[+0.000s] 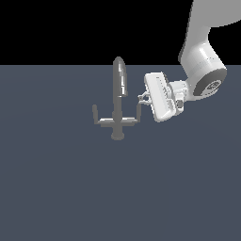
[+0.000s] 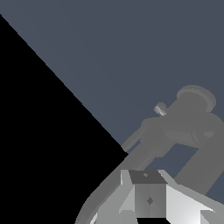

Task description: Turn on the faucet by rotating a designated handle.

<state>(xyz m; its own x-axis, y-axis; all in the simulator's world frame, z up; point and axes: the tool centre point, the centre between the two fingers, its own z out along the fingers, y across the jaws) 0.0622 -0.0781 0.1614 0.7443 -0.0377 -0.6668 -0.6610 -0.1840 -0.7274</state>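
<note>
In the exterior view the grey faucet (image 1: pixel 117 120) stands on the floor, its tall shiny spout (image 1: pixel 119 77) rising from a round base. A crossbar carries two upturned pegs. The handle (image 1: pixel 139 113) is the arm and peg toward the exterior view's right. My gripper (image 1: pixel 142 99) points sideways at the top of that peg, touching or nearly touching it. Its fingers look shut with nothing between them. The wrist view shows the faucet (image 2: pixel 183 124) close beyond my fingertips (image 2: pixel 148 194); I cannot tell there which arm is the handle.
A flat dark blue-grey floor (image 1: pixel 56 188) spreads around the faucet. The white arm (image 1: pixel 202 61) comes down from the exterior view's upper right. Behind the floor's far edge is black background.
</note>
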